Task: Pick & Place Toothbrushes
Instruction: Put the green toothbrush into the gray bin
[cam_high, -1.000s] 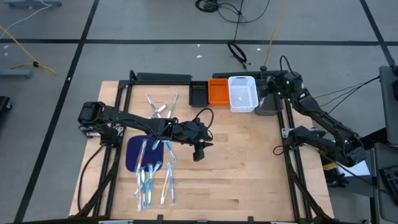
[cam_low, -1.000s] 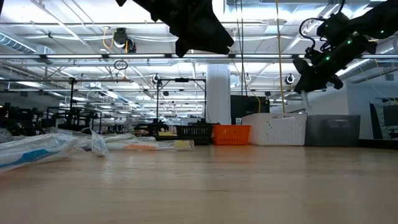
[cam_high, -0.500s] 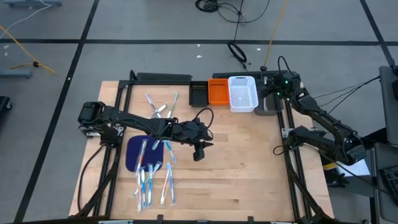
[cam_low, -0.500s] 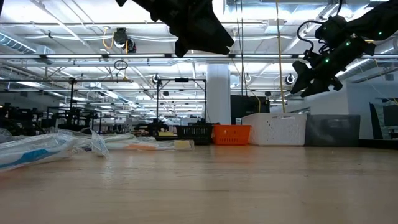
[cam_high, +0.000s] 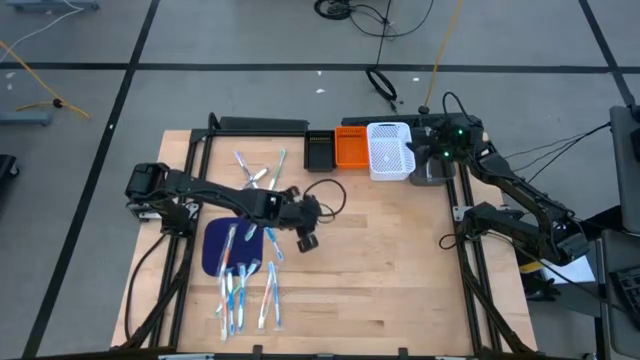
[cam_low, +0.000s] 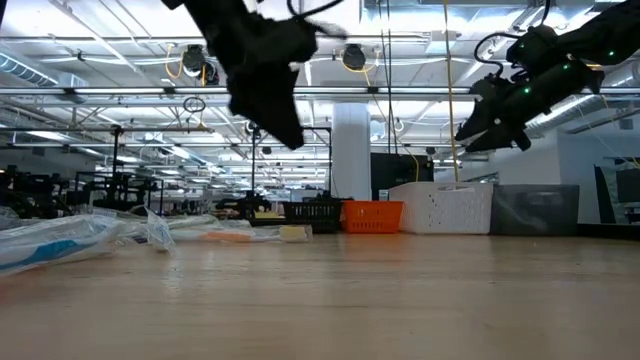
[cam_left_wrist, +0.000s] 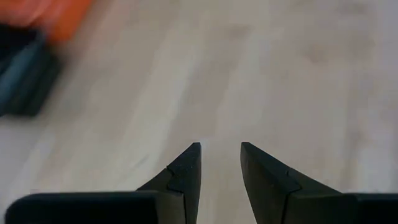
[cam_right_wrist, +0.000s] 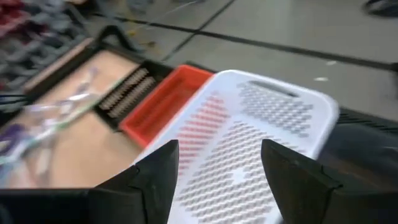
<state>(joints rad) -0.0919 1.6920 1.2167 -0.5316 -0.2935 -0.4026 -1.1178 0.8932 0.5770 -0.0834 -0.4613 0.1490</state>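
The toothbrushes lie scattered on the left of the worktop, some on a dark blue mat. The left gripper hangs empty just beside them, fingers slightly apart. The right gripper hovers wide apart, empty, by the white bin.

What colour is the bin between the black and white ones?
Orange; the high view shows it best.

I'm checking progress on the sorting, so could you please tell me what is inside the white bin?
Only the perforated floor of the white bin shows between the open fingers of the right end effector; no toothbrush is visible there. Its near part is covered by the fingers.
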